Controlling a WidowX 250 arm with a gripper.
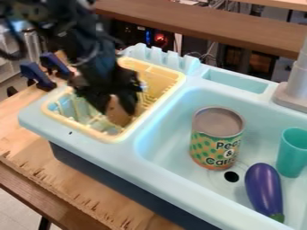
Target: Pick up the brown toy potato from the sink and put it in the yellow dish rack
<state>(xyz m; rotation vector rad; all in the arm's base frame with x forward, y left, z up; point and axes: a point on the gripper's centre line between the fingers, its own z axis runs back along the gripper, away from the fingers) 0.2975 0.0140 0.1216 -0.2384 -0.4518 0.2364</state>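
At the left, two blue clamps [37, 75] gripped the wooden board's edge, probably to steady it. Your gripper [117, 106] hung down into the yellow dish rack [52, 114], at a tan piece [119, 116] inside; whether it was open or closed on that piece, I could not tell. The rack's raised walls likely kept its contents together. In your light-blue sink basin [165, 114], the labelled tin can [216, 138] stood upright on its base, the purple toy eggplant [264, 190] lay beside the drain hole [231, 176], and the teal cup [292, 153] stood mouth up.

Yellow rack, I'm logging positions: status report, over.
Gripper down at yellow rack. Tan item at its tip, hold unclear. Rack walls close around.
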